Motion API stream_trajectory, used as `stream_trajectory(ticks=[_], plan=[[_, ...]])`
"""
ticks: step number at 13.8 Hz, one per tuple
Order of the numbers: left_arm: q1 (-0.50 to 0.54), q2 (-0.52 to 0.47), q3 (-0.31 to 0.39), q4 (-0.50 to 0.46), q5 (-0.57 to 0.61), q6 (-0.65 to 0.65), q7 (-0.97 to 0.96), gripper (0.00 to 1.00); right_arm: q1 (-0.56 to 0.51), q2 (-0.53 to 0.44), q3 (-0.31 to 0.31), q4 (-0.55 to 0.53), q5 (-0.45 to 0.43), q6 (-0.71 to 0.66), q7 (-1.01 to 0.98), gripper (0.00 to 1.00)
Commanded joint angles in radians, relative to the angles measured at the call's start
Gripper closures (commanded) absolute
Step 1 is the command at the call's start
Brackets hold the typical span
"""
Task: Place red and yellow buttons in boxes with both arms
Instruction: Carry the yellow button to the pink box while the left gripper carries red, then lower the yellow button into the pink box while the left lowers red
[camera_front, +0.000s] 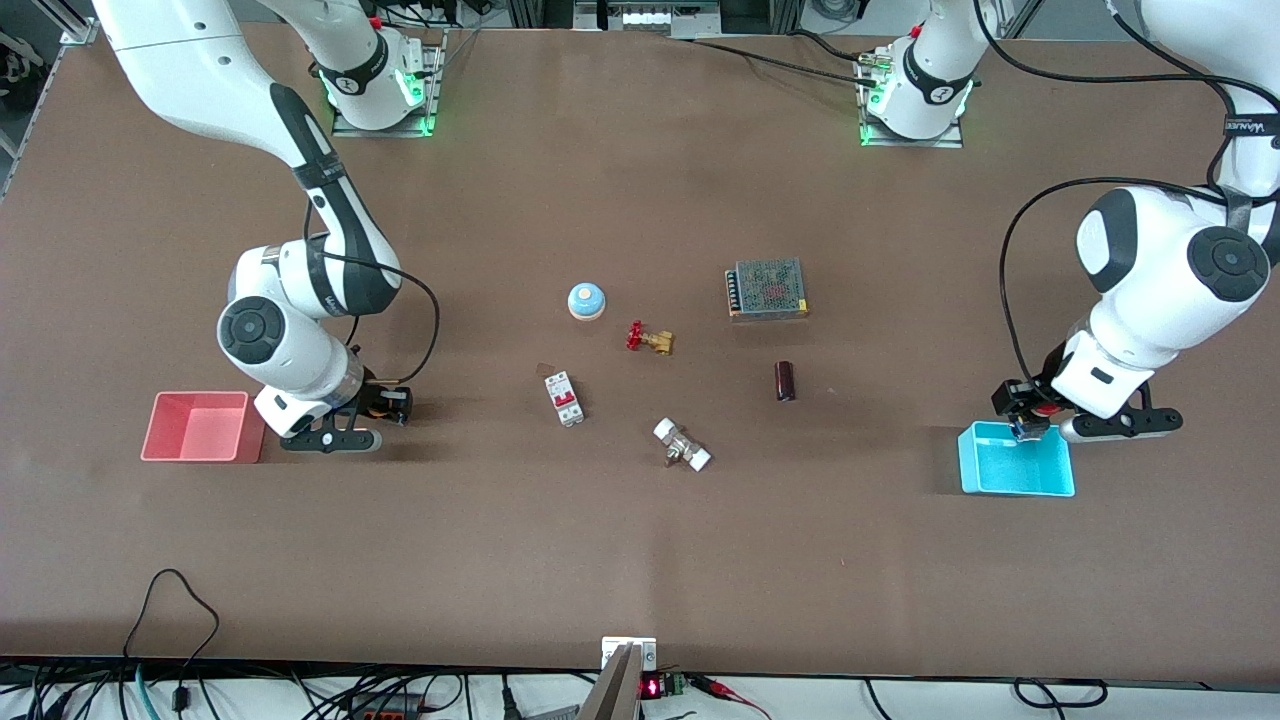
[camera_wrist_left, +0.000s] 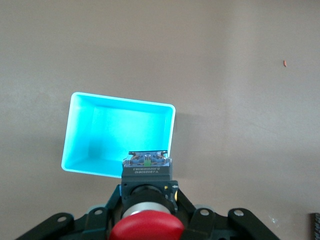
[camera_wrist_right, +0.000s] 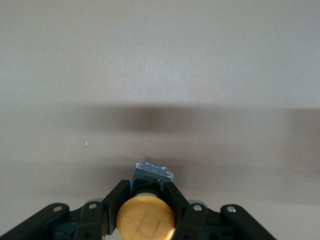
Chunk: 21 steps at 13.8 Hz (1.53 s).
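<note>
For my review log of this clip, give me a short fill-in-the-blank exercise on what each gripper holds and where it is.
1. The left gripper is shut on the button with the ____ cap.
2. That gripper is over the rim of the ____ box.
3. The right gripper holds the button with the ____ cap.
4. The right gripper is beside the pink box, not ____ it.

Missing words: red; cyan; yellow; over

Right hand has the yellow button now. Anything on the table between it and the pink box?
Nothing: in the front view the right hand, shut on the yellow button, hangs just beside the pink box, toward the table's middle, with only bare tabletop between them.
</note>
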Motion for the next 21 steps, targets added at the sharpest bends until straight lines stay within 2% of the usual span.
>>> stream_trajectory(ticks=[1,6,8,10,14,18,21], plan=[[0.035,0.097,-0.009,0.101,0.026,-0.027,0.028,0.77,-0.039,-0.104,0.003,0.043,-0.005,-0.185,-0.088,0.63],[0.106,0.203,-0.010,0.188,0.023,-0.025,0.226,0.77,-0.181,-0.253,0.003,0.049,-0.011,-0.325,-0.289,0.63],[0.103,0.223,-0.010,0.191,0.019,-0.025,0.235,0.77,-0.233,-0.264,0.002,0.055,-0.054,-0.327,-0.375,0.63],[0.095,0.241,-0.010,0.210,0.016,-0.022,0.235,0.77,-0.256,-0.250,-0.030,0.058,-0.064,-0.295,-0.427,0.63],[0.087,0.287,-0.010,0.213,0.007,-0.016,0.232,0.77,-0.258,-0.165,-0.098,0.063,-0.064,-0.123,-0.475,0.63],[0.087,0.310,-0.010,0.213,0.005,-0.016,0.235,0.77,-0.258,-0.088,-0.098,0.063,-0.064,-0.003,-0.480,0.63],[0.087,0.321,-0.010,0.213,0.005,-0.016,0.235,0.77,-0.270,-0.054,-0.103,0.061,-0.062,0.026,-0.480,0.63]])
